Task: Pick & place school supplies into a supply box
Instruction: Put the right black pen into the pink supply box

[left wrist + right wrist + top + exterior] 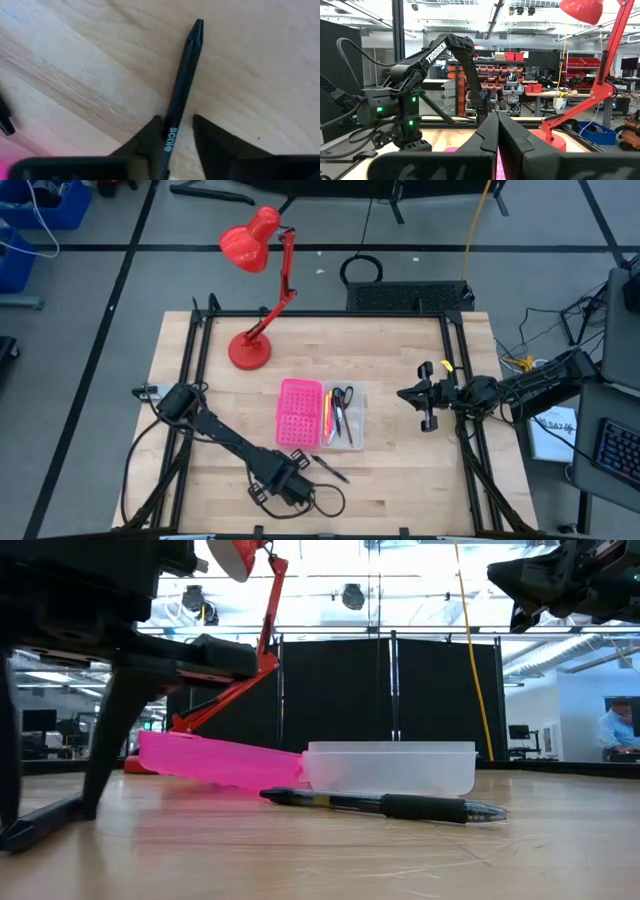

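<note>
A slim black pen point(182, 85) with a tapered tip is lain flat on the pale, grained wooden table point(400, 360), near its front edge, just in front of the supply box point(322, 415). The pen is straddled by the left gripper point(176, 137), whose matte dark fingers are spread to either side of the barrel, not yet closed on it. The box is made of a dotted pink half and a clear plastic tray, in which scissors point(342, 397) and thin pens are held. The right gripper point(498, 131) is held raised at the table's right side, fingers pressed together, empty.
</note>
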Available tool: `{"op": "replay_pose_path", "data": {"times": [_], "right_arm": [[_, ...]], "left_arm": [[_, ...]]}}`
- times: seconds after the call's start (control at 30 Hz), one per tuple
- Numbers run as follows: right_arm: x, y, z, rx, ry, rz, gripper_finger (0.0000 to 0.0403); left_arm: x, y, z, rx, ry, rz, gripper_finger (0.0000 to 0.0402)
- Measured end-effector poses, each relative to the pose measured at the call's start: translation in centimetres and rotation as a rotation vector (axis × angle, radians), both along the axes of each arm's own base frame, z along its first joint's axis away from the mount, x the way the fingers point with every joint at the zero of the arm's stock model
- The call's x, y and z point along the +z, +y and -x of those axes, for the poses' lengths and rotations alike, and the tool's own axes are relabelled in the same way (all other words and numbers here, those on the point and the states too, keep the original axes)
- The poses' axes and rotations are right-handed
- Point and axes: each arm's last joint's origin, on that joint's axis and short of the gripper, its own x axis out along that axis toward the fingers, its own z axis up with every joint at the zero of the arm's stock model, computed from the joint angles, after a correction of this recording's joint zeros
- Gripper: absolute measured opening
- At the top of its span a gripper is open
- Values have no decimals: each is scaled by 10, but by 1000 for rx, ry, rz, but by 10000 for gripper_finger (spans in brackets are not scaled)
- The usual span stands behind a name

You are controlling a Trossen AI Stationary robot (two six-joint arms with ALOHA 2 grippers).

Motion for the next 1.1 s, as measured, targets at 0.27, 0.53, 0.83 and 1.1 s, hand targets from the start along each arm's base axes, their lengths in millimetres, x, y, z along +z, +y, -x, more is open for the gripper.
{"op": "replay_pose_path", "data": {"times": [0.27,0.53,0.83,1.1], "right_arm": [[0,0,0,0,0,0,0],[0,0,0,0,-1,0,0],[1,0,0,0,-7,-2,0],[1,0,0,-4,-6,14,0]], "left_arm": [[-1,-2,1,-58,-11,7,22],[18,-14,-4,-95,-32,-43,22],[55,-28,-21,-114,-139,-11,1],[74,-24,-20,-41,-133,-113,1]]}}
